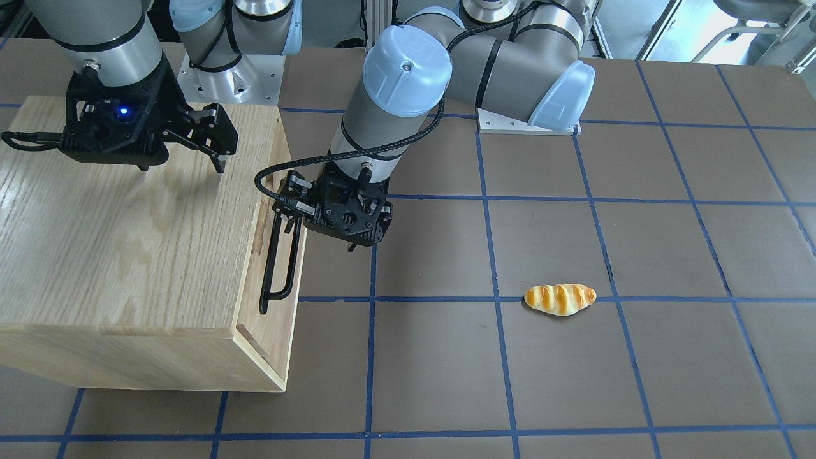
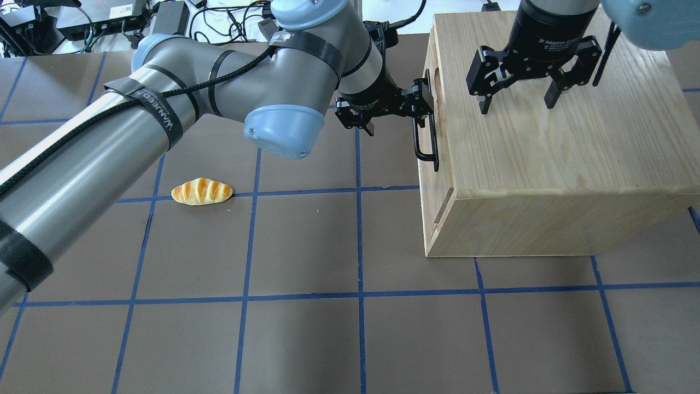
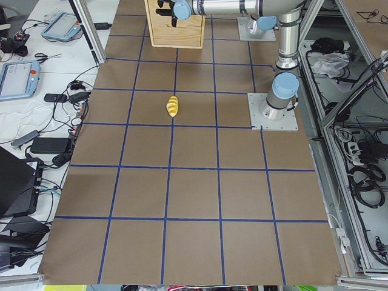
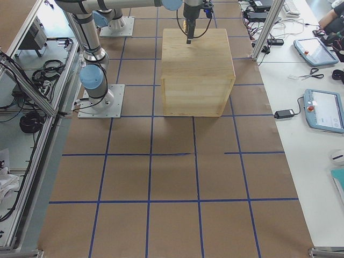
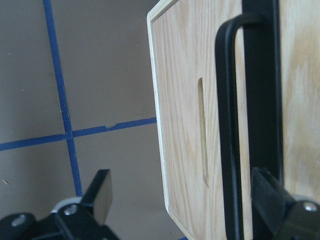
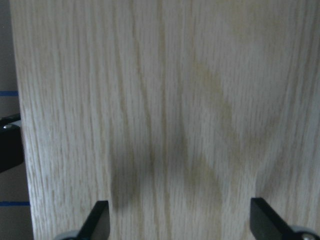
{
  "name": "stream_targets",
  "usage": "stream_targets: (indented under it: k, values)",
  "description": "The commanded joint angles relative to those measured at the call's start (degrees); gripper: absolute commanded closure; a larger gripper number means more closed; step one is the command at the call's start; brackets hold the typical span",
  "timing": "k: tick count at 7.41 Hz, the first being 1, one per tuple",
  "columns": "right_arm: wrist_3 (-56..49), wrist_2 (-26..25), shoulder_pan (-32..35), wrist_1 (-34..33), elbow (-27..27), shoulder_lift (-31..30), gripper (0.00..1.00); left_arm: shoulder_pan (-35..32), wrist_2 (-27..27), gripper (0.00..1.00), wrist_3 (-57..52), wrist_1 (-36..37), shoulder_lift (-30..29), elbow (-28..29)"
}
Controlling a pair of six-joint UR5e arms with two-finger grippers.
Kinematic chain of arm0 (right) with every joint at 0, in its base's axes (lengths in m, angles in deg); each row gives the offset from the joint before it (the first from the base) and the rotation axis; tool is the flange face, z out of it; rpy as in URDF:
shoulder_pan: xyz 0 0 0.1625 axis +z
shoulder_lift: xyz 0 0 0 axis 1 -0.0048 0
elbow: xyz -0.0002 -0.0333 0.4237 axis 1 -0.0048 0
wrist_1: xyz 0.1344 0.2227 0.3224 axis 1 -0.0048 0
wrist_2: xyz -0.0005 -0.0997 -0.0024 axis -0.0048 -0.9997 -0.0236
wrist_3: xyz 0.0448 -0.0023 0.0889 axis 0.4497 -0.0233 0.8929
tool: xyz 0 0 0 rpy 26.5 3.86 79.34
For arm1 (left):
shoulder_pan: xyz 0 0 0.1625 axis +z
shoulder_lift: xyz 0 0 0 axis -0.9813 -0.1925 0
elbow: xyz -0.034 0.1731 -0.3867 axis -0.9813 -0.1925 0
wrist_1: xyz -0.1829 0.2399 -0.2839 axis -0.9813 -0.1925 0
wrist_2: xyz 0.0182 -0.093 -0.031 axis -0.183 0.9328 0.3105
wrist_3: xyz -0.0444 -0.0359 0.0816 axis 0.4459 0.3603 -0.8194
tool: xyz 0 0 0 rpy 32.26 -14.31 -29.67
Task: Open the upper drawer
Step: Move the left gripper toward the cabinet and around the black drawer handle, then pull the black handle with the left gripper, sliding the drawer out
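The upper drawer front (image 5: 180, 100) is a pale wood panel on the cabinet's side face and looks flush with the oak cabinet (image 2: 547, 153). Its long black bar handle (image 1: 275, 268) (image 2: 426, 148) (image 5: 227, 125) runs along that panel. My left gripper (image 1: 315, 229) (image 2: 394, 117) (image 5: 184, 182) is open at the handle's end nearer the robot. In the left wrist view the bar lies between the fingers, close to the right one. My right gripper (image 1: 183, 167) (image 2: 517, 105) is open and empty just above the cabinet top.
A toy bread roll (image 1: 560, 298) (image 2: 201, 191) lies on the brown table with blue tape lines, well away from the cabinet. The cabinet (image 4: 196, 70) stands on the robot's right half of the table.
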Motion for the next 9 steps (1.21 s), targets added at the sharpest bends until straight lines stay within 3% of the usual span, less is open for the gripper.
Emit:
stream_targets:
  k: [1, 9]
  values:
    - [0.0, 0.0, 0.0, 0.0, 0.0, 0.0, 0.0, -0.2, -0.1, 0.0, -0.1, 0.6, -0.6, 0.0]
    - [0.0, 0.0, 0.0, 0.0, -0.1, 0.0, 0.0, -0.1, -6.8, 0.0, -1.1, -1.6, 0.3, 1.1]
